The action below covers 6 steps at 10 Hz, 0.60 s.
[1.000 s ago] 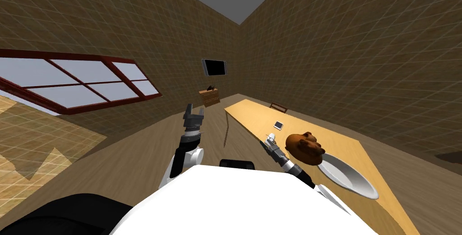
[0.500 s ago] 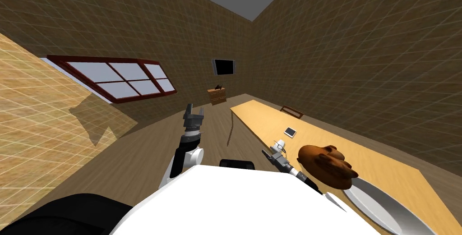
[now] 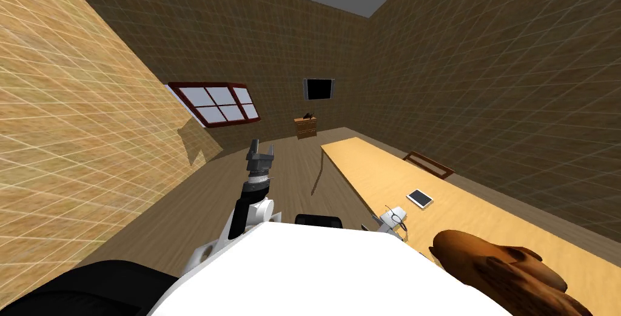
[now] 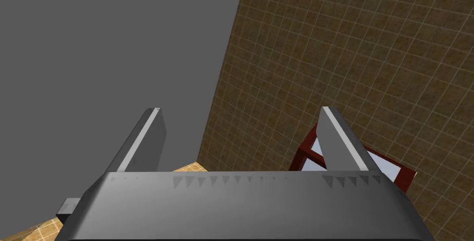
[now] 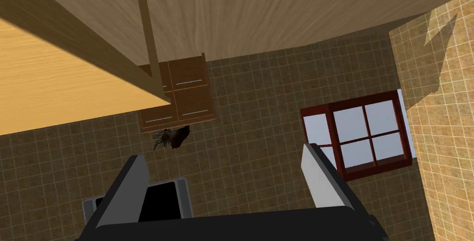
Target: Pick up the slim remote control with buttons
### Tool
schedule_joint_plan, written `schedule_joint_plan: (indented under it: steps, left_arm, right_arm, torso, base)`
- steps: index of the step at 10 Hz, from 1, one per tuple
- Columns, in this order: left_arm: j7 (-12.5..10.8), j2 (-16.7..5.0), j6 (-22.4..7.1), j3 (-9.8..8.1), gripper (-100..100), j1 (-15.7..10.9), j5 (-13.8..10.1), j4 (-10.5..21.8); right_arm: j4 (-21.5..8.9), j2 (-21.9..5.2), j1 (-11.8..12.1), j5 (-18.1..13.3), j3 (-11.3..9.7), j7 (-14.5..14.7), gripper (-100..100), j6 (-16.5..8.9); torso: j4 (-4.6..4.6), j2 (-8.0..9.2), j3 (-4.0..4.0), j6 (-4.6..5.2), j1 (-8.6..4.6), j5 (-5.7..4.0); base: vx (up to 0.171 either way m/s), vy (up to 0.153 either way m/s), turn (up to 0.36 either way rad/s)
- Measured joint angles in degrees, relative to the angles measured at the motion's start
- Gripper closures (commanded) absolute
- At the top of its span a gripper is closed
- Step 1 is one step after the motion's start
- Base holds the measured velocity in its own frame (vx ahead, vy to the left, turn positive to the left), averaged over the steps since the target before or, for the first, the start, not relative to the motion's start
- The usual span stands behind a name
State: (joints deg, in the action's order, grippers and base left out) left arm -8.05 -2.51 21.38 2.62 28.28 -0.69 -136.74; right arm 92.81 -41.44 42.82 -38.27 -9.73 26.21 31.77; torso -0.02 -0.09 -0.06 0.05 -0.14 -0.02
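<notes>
Best guess for the remote is the small flat white-edged slab [image 3: 419, 198] lying on the bench [image 3: 364, 161], a bit past the right tool [image 3: 393, 216] and to its right. I can't make out any buttons on it, so that's a judgement call.

Both tools are spread wide with nothing in them. The left tool [image 3: 259, 148] hangs raised over the floor [image 3: 285, 173], well left of the bench.

What I'd worry about:
- The slab lies dead flat, so thin blades coming down on it could skid it along the wood instead of gripping it.
- A brown lump [image 3: 497, 267] sits near on the right, close beside the right arm. A sloppy elbow swing would shove it.
- The right tool hovers right about at the bench's left edge, so dropping too low before crossing over would clip that edge.

For room, there's a white object and a pair of glasses between the right tool and the slab, so that's not a clear lane. A chair [image 3: 429, 164] stands at the bench's right side beyond the slab, so don't overshoot. There's open floor on the left.
</notes>
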Motion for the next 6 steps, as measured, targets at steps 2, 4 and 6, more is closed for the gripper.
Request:
schedule_joint_plan:
  steps: [2, 4, 6]
  left_arm:
    - [0.00, 0.00, 0.00, 0.00, 0, 0.00, 0.00, 0.00]
    - [0.00, 0.00, 0.00, -0.01, 0, 0.01, 0.00, 0.00]
    - [0.00, 0.00, 0.00, -0.01, 0, 0.01, 0.00, 0.00]
  right_arm:
    - [-2.06, -2.17, 0.84, -2.46, -0.53, 1.14, -100, -0.28]
    - [-6.14, -3.97, 0.61, -4.97, -0.96, 3.13, -100, 0.74]
    - [-7.30, -5.27, 1.52, -7.46, -1.74, 4.16, -100, -0.20]
  torso:
    - [0.01, 0.01, 0.01, -0.01, 0.03, 0.01]
    - [0.01, 0.02, 0.01, 0.03, 0.01, -0.01]
    - [0.01, 0.01, 0.01, 0.07, 0.04, 0.00]
  base:
    - [0.011, -0.036, 0.408]
    - [0.006, -0.037, 0.346]
    - [0.007, -0.034, 0.230]
